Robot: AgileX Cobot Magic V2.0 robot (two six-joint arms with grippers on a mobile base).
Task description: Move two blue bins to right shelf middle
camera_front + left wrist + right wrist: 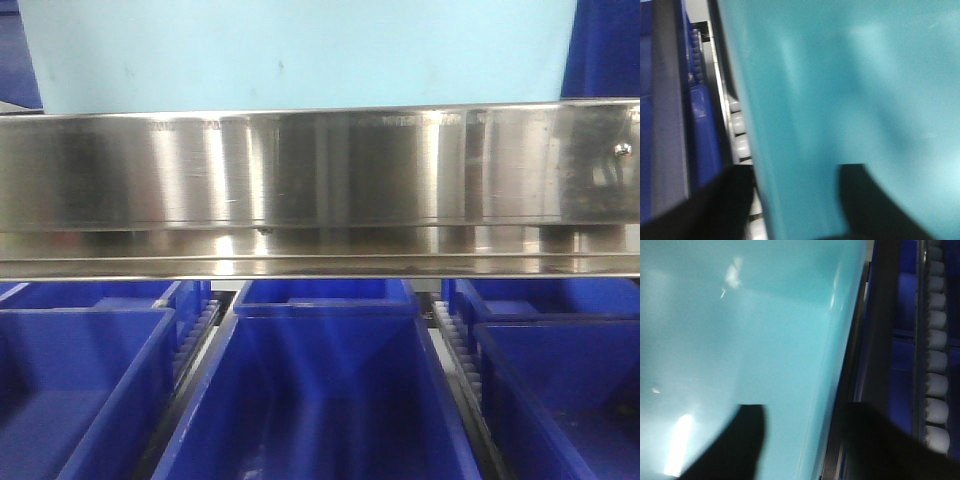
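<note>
One pale blue bin (pixel 300 50) is in view, sitting just above and behind the broad brushed-steel front rail (pixel 320 165) of the right shelf middle. Neither gripper shows in the front view. In the left wrist view the bin (pixel 855 90) fills the frame, and my left gripper (pixel 797 200) straddles its left wall with one dark finger (pixel 725 200) outside and the other inside, shut on the rim. In the right wrist view my right gripper (pixel 802 440) straddles the bin's (pixel 740 330) right wall the same way, shut on it.
Below the rail stand dark royal-blue bins at the left (pixel 80 390), middle (pixel 320 390) and right (pixel 560 380), with roller tracks between them. White rollers (pixel 737 130) run beside the bin's left wall. Grey rollers (pixel 936 340) and a dark upright lie off its right wall.
</note>
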